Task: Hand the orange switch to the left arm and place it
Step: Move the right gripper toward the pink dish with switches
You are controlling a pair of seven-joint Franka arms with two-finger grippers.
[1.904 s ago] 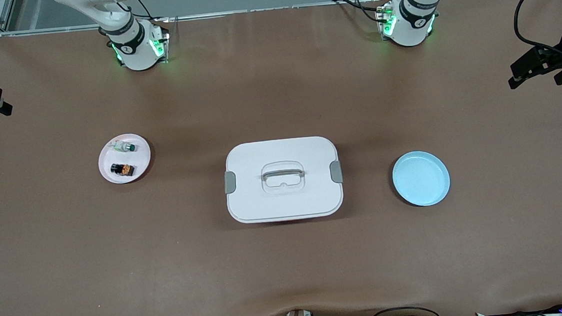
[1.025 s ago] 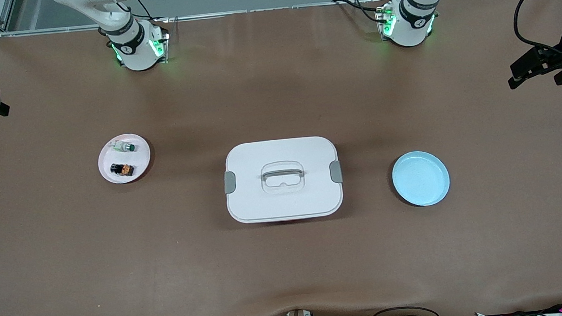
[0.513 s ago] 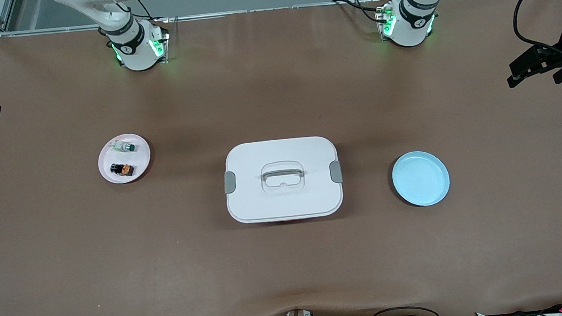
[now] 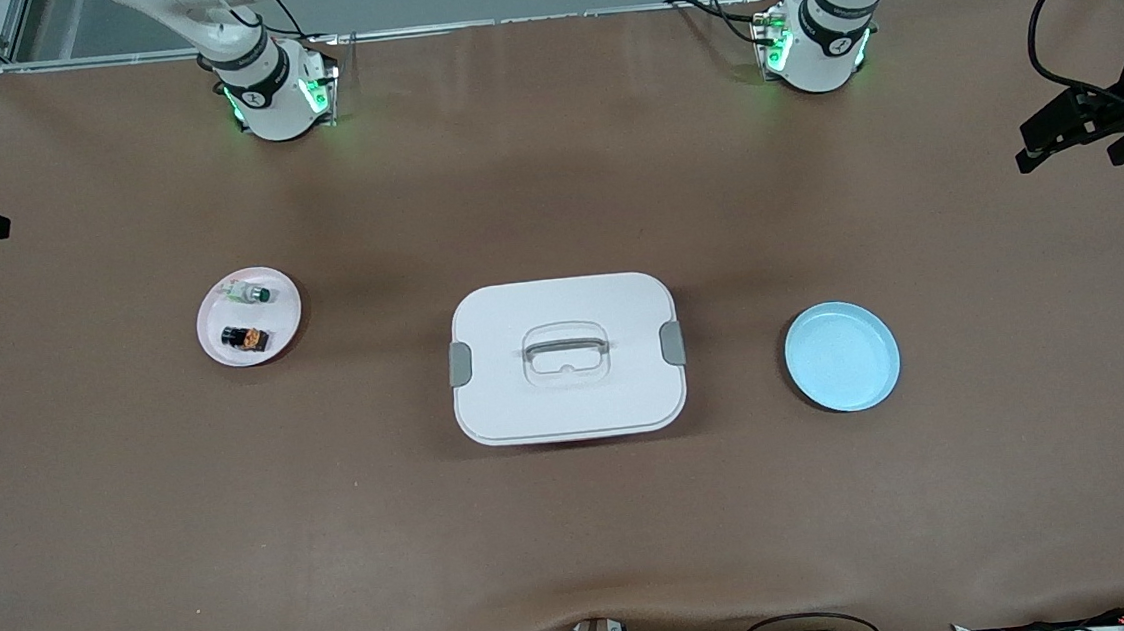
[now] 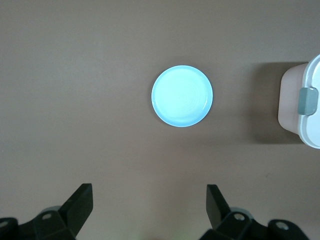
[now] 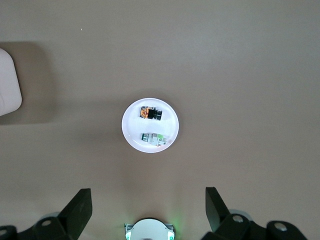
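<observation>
The orange switch [image 4: 245, 337] [image 6: 151, 114], black with an orange end, lies on a small pink plate [image 4: 282, 312] [image 6: 132, 125] toward the right arm's end of the table. The white box [image 4: 569, 405] with grey side clips stands mid-table between the two plates. My right gripper [image 6: 148, 192] hangs open and empty high over the table, between its base and the pink plate. My left gripper [image 5: 148, 192] hangs open and empty high over the table near the blue plate [image 4: 841, 356] [image 5: 182, 96]. Neither touches anything.
A clear part with a green cap [image 4: 248, 294] [image 6: 154, 138] shares the pink plate, farther from the front camera than the switch. The blue plate holds nothing. Box corners show in the wrist views [image 5: 310, 107] [image 6: 7, 82]. Brown table surface surrounds everything.
The right arm's black hand has drifted a little toward the edge of the front view. The switch, plates and box have not moved.
</observation>
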